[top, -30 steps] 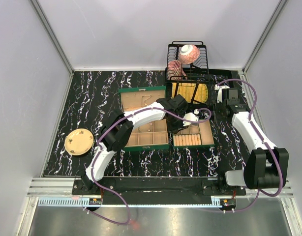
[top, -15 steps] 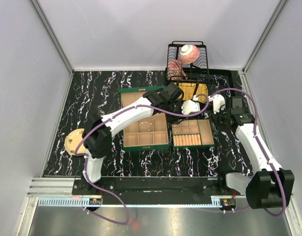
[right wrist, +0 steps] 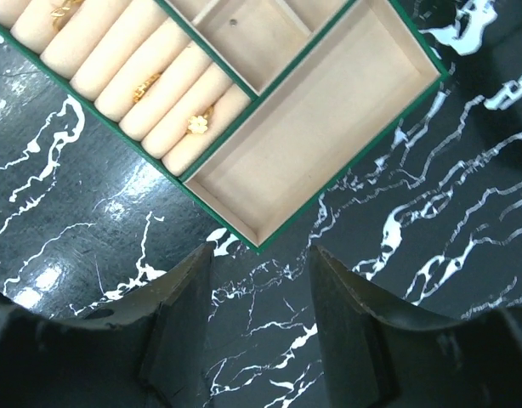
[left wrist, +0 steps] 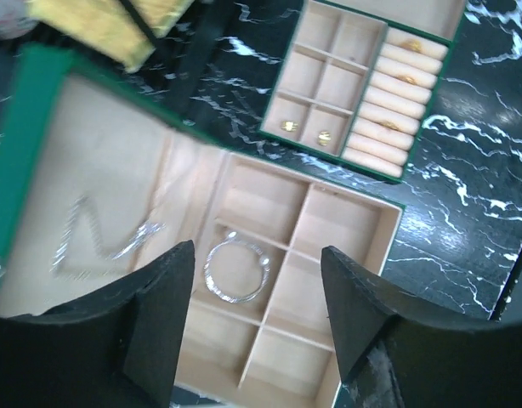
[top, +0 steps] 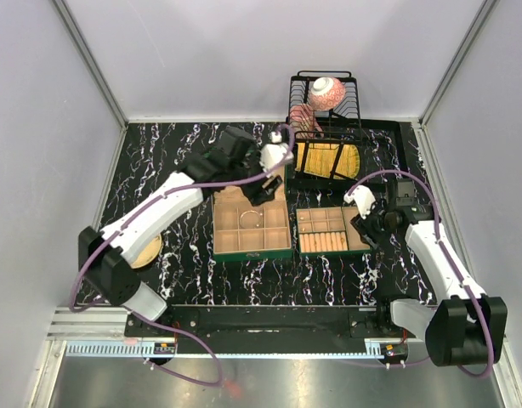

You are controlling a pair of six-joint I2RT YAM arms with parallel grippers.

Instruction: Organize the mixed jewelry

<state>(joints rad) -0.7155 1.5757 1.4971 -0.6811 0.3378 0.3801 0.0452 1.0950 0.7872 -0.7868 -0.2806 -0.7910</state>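
Hovering over the large green box (left wrist: 329, 229), your left pincer (left wrist: 257, 340) gapes empty above a silvery bracelet (left wrist: 235, 272); right pincer (right wrist: 261, 331), also wide and empty, hangs by the smaller box (right wrist: 329, 110).

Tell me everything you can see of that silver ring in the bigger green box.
The ring is a thin silvery hoop, metal by its shine. Its band seems beaded or twisted, though the view is blurry. It lies flat and alone on the beige lining of one square compartment in the box. The open left gripper hangs above it without touching it.
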